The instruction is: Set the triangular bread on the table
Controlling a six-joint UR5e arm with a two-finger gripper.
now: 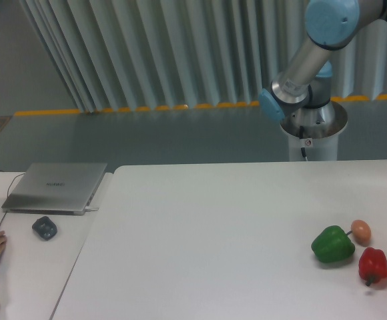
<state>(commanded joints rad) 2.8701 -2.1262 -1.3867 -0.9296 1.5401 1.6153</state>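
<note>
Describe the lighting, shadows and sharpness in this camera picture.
Fixed camera view: soft, even light; the large white tabletop looks flat, without glare; the glossy green bell pepper and red bell pepper cast only faint shadows; mild overall softness, the grey laptop legible; the gripper is out of frame.

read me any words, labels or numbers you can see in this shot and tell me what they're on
Laptop lid: a small logo at its centre, too blurred to read.
Robot base: a small red and white sticker, too small to read.
Nothing else carries legible text.
</note>
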